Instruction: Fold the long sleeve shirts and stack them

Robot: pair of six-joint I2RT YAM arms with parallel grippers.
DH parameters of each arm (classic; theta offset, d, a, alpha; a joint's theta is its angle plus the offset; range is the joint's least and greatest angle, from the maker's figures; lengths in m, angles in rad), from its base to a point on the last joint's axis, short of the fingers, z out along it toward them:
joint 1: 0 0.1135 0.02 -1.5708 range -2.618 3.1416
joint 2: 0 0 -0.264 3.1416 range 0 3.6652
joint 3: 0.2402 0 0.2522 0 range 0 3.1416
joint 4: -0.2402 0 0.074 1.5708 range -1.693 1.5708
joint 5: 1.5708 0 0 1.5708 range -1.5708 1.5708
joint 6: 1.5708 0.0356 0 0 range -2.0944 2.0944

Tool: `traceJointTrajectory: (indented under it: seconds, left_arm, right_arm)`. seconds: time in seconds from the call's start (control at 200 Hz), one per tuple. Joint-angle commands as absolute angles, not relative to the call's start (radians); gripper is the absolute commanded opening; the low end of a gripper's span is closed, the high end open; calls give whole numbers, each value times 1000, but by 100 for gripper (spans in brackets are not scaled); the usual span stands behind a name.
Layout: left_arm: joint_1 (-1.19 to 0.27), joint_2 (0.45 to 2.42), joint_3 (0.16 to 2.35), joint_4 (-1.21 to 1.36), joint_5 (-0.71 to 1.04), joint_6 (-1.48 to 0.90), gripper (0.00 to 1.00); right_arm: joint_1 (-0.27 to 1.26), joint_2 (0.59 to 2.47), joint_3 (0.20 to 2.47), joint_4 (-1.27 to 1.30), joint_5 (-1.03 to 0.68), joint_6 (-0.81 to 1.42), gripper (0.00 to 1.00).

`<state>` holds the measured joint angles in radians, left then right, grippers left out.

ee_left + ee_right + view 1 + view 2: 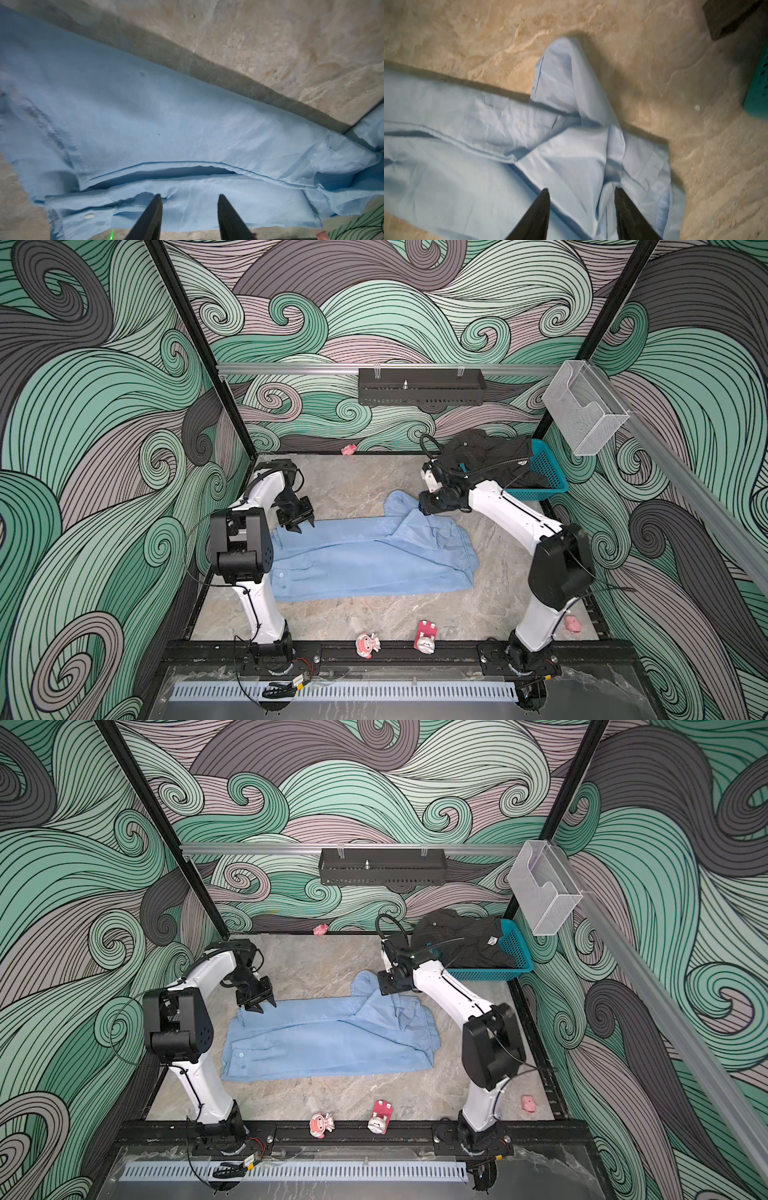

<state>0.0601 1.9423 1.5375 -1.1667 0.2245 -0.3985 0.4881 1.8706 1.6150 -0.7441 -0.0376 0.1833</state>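
Left gripper [190, 197] hangs, jaws apart and empty, over the far left edge of the light blue button-up cloth shirt [365, 560], lying partly folded mid-desk; right gripper [582, 190], jaws also apart, is over its bunched far right corner. Bare marbled grey desk [374, 614] lies open along both long edges. The dark charcoal shirt [486, 456] heaps in the teal plastic basket [548, 472], far right corner.

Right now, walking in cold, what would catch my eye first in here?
A light blue cloth shirt lies partly folded in the middle of the grey marbled table, the open left gripper and right gripper poised over its far edge. A crumpled dark charcoal shirt fills the teal plastic basket in the far right corner.
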Motion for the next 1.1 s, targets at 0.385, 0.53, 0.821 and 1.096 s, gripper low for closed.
traceJointTrajectory:
  seconds: [0.385,0.53,0.821,1.096]
  left_arm:
    - [69,2061,1511,-1162,288,-415,48]
    - [73,2072,1519,-1166,287,-411,47]
    - [75,2088,1517,-1167,282,-410,46]
    - [75,2114,1508,-1164,292,-409,45]
  right_arm:
    - [475,2453,2267,-1002,-35,99,61]
    - [472,2517,2377,-1049,-49,91,39]
    - [496,2303,2419,-1031,68,-3,0]
    - [553,2094,2168,-959,137,-30,1]
